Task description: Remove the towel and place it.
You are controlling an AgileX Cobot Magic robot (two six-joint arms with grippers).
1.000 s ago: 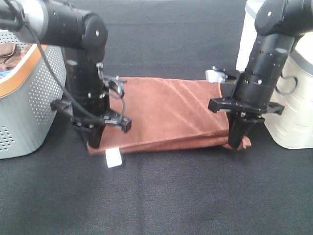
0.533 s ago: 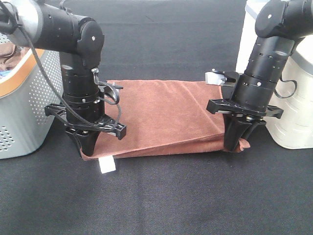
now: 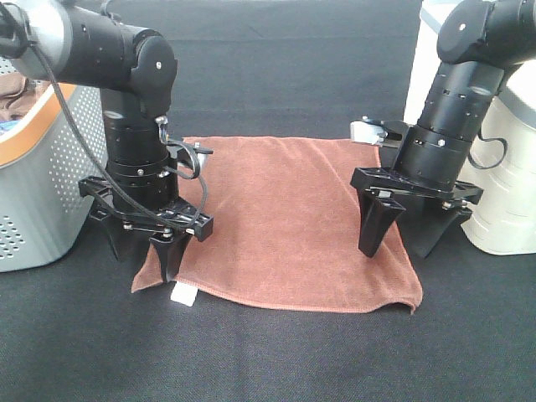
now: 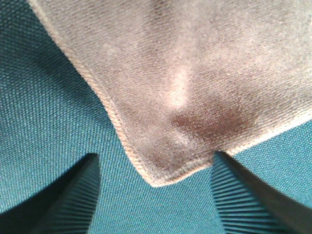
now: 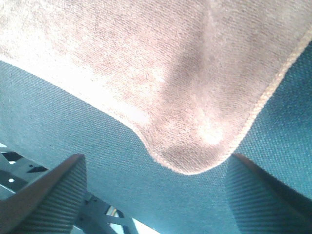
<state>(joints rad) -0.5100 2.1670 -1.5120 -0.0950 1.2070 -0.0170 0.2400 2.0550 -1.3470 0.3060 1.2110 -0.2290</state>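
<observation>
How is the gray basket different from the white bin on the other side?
The basket is grey with small holes and an orange rim; the white bin is off-white with ridged sides. The basket stands left of the towel, the white bin right. Something brown shows inside the basket; the white bin's inside is out of view. Both sit on the black cloth.

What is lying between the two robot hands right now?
The brown towel, spread flat between the left hand and the right hand, as the high view shows. Both hands are open.
</observation>
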